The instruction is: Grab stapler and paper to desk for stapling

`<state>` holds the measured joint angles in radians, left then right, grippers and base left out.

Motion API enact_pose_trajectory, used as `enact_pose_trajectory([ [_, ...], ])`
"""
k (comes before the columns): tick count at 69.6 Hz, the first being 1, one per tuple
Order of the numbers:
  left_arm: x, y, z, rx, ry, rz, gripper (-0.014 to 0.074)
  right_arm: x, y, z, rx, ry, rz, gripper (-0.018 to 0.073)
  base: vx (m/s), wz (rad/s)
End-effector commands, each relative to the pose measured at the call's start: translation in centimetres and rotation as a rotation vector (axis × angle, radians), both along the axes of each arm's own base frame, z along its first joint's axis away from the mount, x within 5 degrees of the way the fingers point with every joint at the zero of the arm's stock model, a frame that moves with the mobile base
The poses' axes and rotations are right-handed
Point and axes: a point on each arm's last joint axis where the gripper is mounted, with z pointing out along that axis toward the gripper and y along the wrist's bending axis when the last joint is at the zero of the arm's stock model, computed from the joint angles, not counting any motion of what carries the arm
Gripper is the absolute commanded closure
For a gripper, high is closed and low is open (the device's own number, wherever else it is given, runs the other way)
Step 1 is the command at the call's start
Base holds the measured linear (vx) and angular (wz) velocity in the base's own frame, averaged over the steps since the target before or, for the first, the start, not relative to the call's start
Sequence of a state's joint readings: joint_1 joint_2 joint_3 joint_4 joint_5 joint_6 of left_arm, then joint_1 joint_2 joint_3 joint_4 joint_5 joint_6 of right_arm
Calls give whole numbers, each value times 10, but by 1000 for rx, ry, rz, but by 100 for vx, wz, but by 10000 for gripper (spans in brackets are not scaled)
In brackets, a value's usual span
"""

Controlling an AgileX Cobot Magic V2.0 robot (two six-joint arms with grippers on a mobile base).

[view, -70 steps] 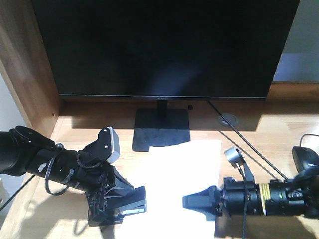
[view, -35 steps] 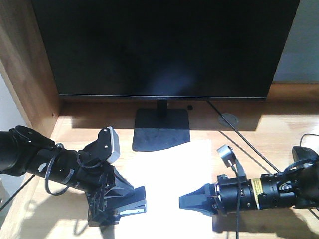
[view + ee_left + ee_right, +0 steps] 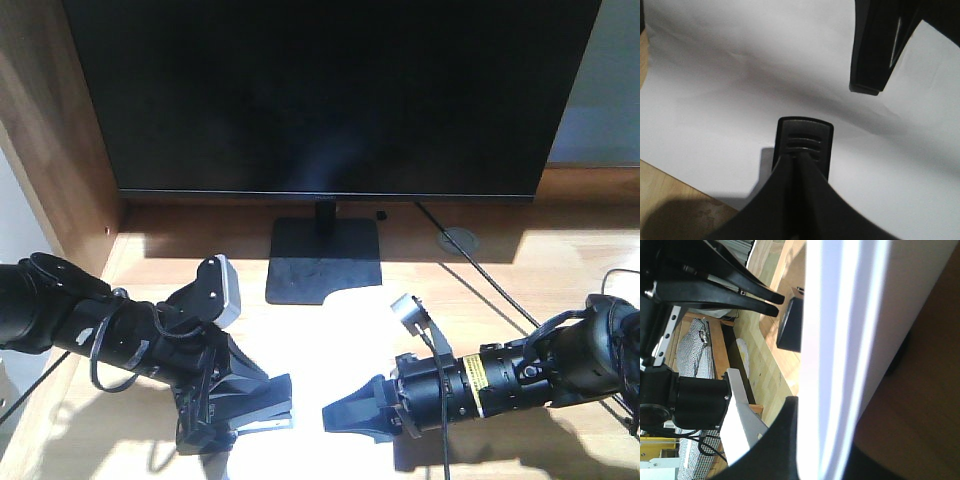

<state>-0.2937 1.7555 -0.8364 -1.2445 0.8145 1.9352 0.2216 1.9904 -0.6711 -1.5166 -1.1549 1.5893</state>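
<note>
Down at the near edge, the left tool [image 3: 262,408] is clamping the black stapler [image 3: 268,401], jaws pressed onto it, and the stapler's nose is poking out over the left part of the paper [image 3: 330,385]. In the left wrist view that nose [image 3: 804,145] is sitting just above the white sheet [image 3: 740,95], though whether it is touching the sheet is too close to call. Facing it from the right, the right tool [image 3: 350,418] is lying low over the same sheet, its dark fingers drawn together to a point; the right wrist view is showing the paper's edge [image 3: 840,340] running between those fingers, so it is pinching the paper. The two tools are pointing at each other, near but apart. The sheet itself is lying on the pale wooden worktop [image 3: 480,290], glaring in the sunlight. Further back, the monitor's black base [image 3: 322,260] is standing just beyond the paper's far edge, a round cable hole [image 3: 460,240] is sitting to its right with a cable running past it, and the big black monitor [image 3: 330,95] is filling the rear.
</note>
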Motion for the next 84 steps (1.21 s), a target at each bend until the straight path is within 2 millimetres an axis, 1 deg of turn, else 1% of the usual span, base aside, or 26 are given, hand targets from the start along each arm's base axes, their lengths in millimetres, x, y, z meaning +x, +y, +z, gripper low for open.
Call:
enact_pose_trajectory([
  [1, 2, -5, 20, -72, -32, 4, 604, 2, 3, 19, 96, -37, 15, 562, 0, 0],
  [73, 2, -7, 22, -101, -23, 9, 603, 2, 3, 19, 96, -39, 16, 562, 0, 0],
  [84, -2, -10, 26, -144, -81, -77, 603, 3, 3, 19, 95, -43, 16, 562, 0, 0],
])
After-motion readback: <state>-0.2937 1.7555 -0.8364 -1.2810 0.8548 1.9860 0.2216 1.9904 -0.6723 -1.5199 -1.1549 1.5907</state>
